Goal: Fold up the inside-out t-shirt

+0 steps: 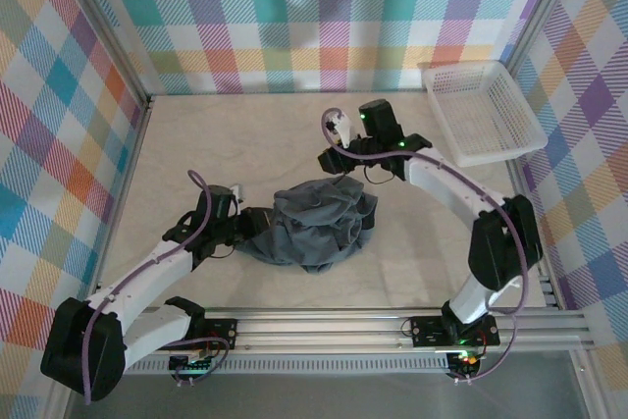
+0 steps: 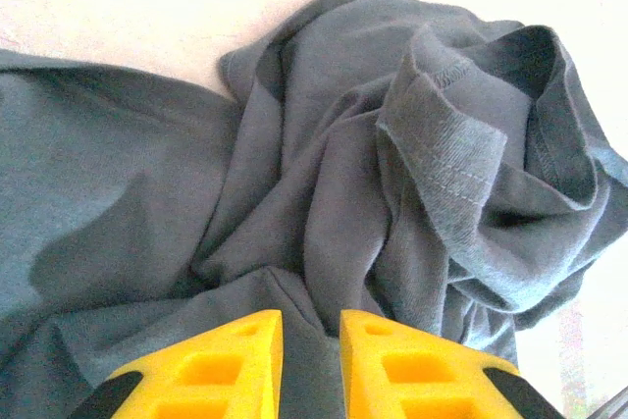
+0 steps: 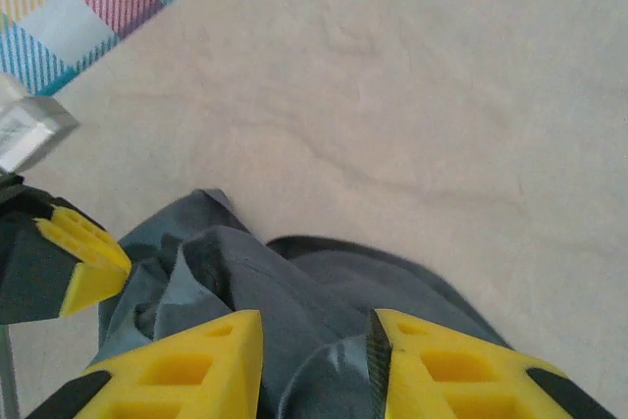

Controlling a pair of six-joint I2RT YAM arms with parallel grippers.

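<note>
Looking at your left gripper (image 2: 311,329) first: its yellow fingers (image 2: 211,365) stand a little apart at the near-left edge of the shirt (image 1: 314,233), with a ridge of cloth running into the gap; you cannot tell whether that ridge is pinched. Your right gripper (image 3: 316,331) is parted wider, released, with nothing between its fingers (image 3: 186,365), above the far side of the heap. In the top view the two grippers sit on two sides of the bundle, left (image 1: 250,225) and far, only the left one touching cloth.

Around the shirt you have bare table (image 1: 245,134) on every side: a wide stretch to the far wall, a fair band toward the left wall, and a narrower strip down to the rail (image 1: 392,319) at the near edge. The plaid walls (image 1: 324,17) close the table on three sides.

Your only other object is the basket (image 1: 491,110), in the far-right corner, well apart from the shirt. The right arm's forearm (image 1: 446,179) reaches over the table between the two.

The shirt lies crumpled mid-table, slightly near of centre. Its long axis runs roughly from near-left to far-right. In the left wrist view a stitched hem (image 2: 456,159) is turned over on top of the folds; neck and bottom edge cannot be told apart
</note>
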